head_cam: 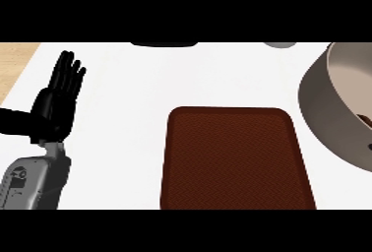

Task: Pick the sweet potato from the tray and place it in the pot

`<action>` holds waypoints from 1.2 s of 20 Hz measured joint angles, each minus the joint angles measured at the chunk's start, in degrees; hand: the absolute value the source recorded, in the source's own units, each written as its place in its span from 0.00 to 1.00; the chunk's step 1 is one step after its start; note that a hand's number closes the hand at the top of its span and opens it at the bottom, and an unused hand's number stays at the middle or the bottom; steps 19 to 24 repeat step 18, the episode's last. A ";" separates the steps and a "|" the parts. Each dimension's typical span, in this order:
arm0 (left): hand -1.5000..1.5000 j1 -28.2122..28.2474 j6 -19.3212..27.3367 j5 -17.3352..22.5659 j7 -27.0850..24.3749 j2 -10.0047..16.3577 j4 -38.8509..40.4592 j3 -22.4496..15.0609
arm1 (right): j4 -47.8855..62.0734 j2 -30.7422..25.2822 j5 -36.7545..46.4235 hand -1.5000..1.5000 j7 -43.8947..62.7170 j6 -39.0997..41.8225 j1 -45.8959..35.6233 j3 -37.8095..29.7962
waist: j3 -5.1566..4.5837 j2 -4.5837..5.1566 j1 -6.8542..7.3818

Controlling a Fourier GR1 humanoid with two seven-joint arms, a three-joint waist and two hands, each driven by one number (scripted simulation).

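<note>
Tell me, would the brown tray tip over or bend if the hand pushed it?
Probably neither. The tray lies flat and low on the counter, so it would likely slide, not tip. Its straight edges and even rim suggest it is stiff.

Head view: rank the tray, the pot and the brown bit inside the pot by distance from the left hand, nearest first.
1. The tray, centre of the counter, to the right of the open left hand.
2. The pot, far right, cut off by the view's edge.
3. The brown bit, inside the pot at the right edge; too small to identify.
</note>
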 measured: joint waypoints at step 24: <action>0.50 -0.45 0.29 0.01 -0.09 -0.68 -0.32 0.04 | -0.85 -7.86 -7.35 0.00 2.96 5.47 7.99 -6.72 | 0.56 0.58 -0.02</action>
